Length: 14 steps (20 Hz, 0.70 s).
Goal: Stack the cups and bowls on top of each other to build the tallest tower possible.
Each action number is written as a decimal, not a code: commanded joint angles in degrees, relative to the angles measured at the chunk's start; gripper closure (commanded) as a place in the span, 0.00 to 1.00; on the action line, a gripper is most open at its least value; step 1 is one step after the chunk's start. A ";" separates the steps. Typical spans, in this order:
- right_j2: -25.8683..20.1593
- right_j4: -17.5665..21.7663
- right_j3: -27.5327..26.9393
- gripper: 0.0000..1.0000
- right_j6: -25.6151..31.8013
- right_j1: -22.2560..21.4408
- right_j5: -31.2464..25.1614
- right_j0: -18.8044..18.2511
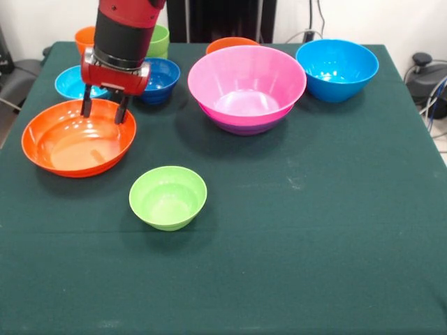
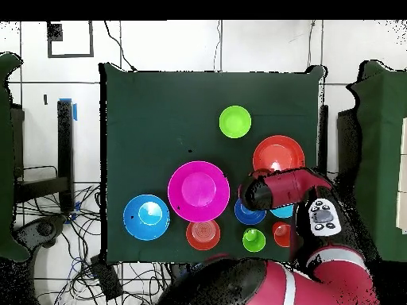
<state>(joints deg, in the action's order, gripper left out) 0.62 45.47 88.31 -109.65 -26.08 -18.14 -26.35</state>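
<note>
On the green tabletop, the tool hangs from the red and black arm over the far rim of the wide shallow orange bowl. Its two dark fingers stand apart, both just inside that rim, and nothing is held between them. Whether the tips touch the bowl cannot be told.

The big pink bowl sits nested inside the purple bowl, of which only a low band shows beneath the pink; this pair is the only stack so far, near the middle of the far half of the tabletop. The big blue bowl stands alone just beside it, toward the far right corner in the front view. A small orange bowl peeks out behind the pink one.

Behind the tool, the dark-blue bowl and the light-blue bowl sit side by side, and farther back the orange cup and the lime-green cup stand partly hidden by the arm. The small lime-green bowl rests alone, nearest the front camera, well apart from the rest.

From overhead, the arm partly covers the dark-blue and light-blue bowls, and the tool itself is hidden.
</note>
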 commanded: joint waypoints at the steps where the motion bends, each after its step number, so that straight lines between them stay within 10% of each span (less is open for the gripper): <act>1: -1.17 2.46 -4.49 0.00 -3.27 3.87 3.86 2.60; 14: -7.25 -2.51 -1.44 0.00 5.53 0.48 -4.42 -2.13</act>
<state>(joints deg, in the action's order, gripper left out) 1.38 45.27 87.31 -109.65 -24.61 -16.85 -27.38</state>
